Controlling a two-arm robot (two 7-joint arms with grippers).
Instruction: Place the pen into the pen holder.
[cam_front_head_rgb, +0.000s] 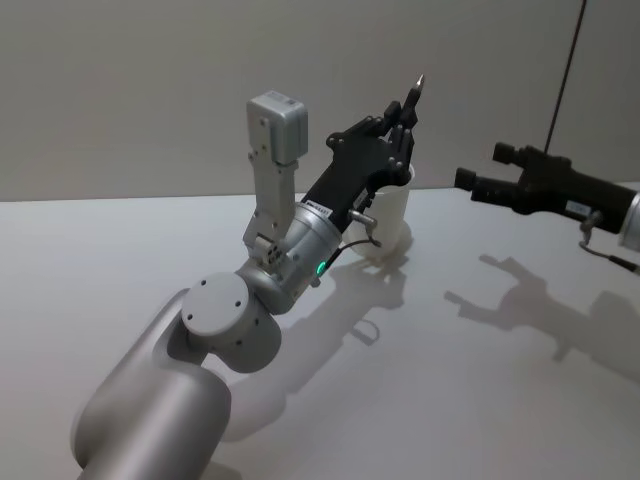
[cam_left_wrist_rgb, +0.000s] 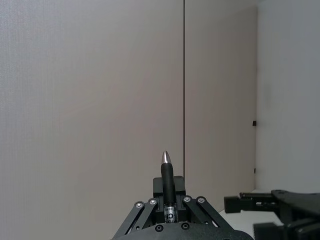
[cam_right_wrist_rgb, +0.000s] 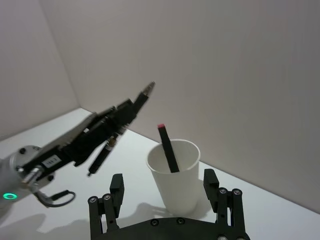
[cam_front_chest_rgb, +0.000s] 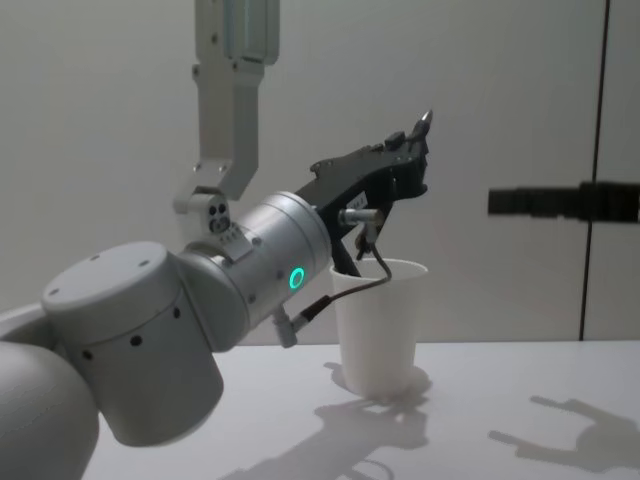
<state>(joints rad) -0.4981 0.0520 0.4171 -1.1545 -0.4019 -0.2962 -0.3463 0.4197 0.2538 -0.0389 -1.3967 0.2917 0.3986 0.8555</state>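
Observation:
My left gripper (cam_front_head_rgb: 405, 120) is raised above the table and shut on a dark pen (cam_front_head_rgb: 417, 90), whose silver tip points up and away. In the left wrist view the pen (cam_left_wrist_rgb: 167, 182) stands clamped between the fingers. The pen holder, a white paper cup (cam_front_chest_rgb: 380, 325), stands upright on the table just beyond and below this gripper (cam_front_chest_rgb: 413, 152). In the right wrist view the cup (cam_right_wrist_rgb: 176, 175) is right in front, with the left gripper (cam_right_wrist_rgb: 131, 107) beside it and higher than its rim. My right gripper (cam_front_head_rgb: 478, 166) hovers open to the right of the cup.
A dark pen with a pink end (cam_right_wrist_rgb: 167, 150) leans inside the cup. The white table (cam_front_head_rgb: 120, 250) spreads around it. A plain wall stands close behind, with a thin dark vertical line (cam_front_chest_rgb: 598, 150) at the right.

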